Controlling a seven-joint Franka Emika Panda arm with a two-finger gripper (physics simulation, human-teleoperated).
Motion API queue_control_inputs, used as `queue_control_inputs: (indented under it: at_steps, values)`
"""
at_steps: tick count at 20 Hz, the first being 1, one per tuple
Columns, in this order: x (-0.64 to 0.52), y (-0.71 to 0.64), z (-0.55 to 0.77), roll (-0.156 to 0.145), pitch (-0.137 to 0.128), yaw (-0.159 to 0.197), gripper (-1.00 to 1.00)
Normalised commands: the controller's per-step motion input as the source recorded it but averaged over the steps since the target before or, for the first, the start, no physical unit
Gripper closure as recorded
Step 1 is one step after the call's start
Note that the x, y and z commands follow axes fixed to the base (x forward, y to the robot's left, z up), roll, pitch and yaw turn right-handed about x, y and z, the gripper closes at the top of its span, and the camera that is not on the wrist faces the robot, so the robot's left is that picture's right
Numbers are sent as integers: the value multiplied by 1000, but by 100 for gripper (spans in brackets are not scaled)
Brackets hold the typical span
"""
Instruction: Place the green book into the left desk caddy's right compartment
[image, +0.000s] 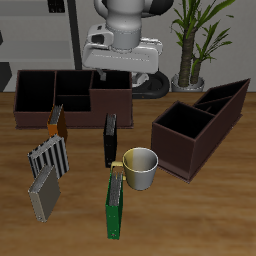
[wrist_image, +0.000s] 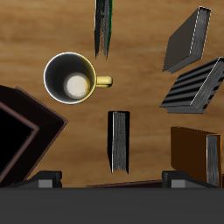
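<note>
The green book stands on edge near the table's front edge, just in front of the mug; the wrist view shows it thin and edge-on. The left desk caddy is the dark brown one seen square-on at the back, and its right compartment is the large square section, which has nothing in it. Part of that caddy shows in the wrist view. My gripper hangs high at the back of the table, far from the book. In the wrist view the gripper is open with nothing between its fingers.
A pale mug stands between the green book and the diagonal caddy. A black book stands upright mid-table. A grey striped book, a plain grey book and an orange-brown book sit near the left brown caddy, seen square-on at the back.
</note>
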Motion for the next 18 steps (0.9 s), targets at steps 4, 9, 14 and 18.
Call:
queue_control_inputs:
  at_steps: [4, 9, 14, 18]
  values:
    - [299, 103, 83, -35, -1, -7, -100]
    - [342, 327, 157, 7, -30, 21, -100]
    - [428, 264, 56, 20, -21, 60, -100]
    - [346, 14, 27, -17, -3, 25, -100]
